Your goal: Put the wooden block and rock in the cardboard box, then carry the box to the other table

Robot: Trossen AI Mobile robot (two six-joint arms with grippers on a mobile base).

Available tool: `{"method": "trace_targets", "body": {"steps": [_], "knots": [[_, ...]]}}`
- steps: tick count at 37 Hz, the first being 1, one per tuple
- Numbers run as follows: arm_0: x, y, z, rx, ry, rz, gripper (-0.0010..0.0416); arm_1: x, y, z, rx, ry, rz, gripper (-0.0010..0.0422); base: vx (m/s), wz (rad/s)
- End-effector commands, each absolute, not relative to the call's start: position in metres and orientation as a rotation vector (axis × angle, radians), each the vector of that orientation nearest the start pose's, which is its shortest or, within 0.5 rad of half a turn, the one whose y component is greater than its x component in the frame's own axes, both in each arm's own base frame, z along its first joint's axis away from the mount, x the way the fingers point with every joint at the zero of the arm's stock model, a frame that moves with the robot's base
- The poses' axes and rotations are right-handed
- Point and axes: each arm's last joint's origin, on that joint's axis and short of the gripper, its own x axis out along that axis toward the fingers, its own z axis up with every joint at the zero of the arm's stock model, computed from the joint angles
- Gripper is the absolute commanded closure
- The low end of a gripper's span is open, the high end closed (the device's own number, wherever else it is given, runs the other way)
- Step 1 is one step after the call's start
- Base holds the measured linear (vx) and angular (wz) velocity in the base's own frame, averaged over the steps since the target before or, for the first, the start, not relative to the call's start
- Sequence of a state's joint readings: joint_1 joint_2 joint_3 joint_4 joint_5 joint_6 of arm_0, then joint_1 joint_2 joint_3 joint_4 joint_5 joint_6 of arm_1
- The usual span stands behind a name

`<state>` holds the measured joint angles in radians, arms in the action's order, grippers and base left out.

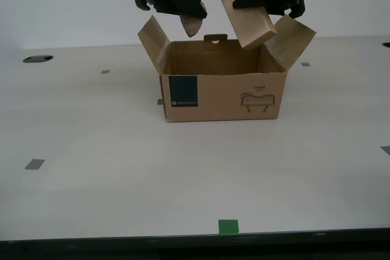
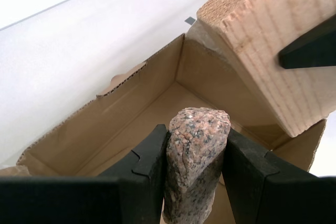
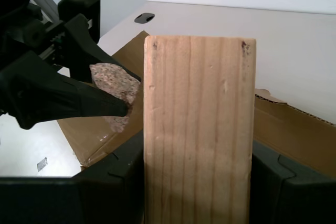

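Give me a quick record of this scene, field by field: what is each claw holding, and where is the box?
first gripper: shut on the wooden block, tilted above the box opening
second gripper: shut on the rock, above the box opening
cardboard box: open, flaps up, standing on the beige table
box contents: nothing visible inside

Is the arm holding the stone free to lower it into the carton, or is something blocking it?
Probably yes. My second gripper holds the rock above the cardboard box, whose flaps are open. The wooden block hangs beside it, apart.
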<state>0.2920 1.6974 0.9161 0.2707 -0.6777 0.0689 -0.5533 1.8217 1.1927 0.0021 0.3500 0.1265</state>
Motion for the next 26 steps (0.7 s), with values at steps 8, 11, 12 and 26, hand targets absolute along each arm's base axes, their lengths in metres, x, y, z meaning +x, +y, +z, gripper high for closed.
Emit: {"method": "trace_targets", "body": {"steps": [8,11,12,26], "knots": [[0.329,0.1181,0.1923,0.156,0.545,0.901,0.0406,0.331,-0.218,0.2088,0.142,0.603,-0.908,0.0412,0.0,0.0],[0.3289,0.1183,0.1923,0.156,0.545,0.902,0.0406,0.3309,-0.2181,0.2089,0.142,0.604,-0.909,0.0412,0.0,0.0],[0.3288,0.1184,0.1922,0.156,0.547,0.902,0.0406,0.3308,-0.2181,0.2087,0.142,0.606,-0.909,0.0412,0.0,0.0],[0.3288,0.1186,0.1922,0.155,0.547,0.902,0.0403,0.3296,-0.2174,0.2068,0.145,0.629,-0.908,0.0412,0.0,0.0]]}}
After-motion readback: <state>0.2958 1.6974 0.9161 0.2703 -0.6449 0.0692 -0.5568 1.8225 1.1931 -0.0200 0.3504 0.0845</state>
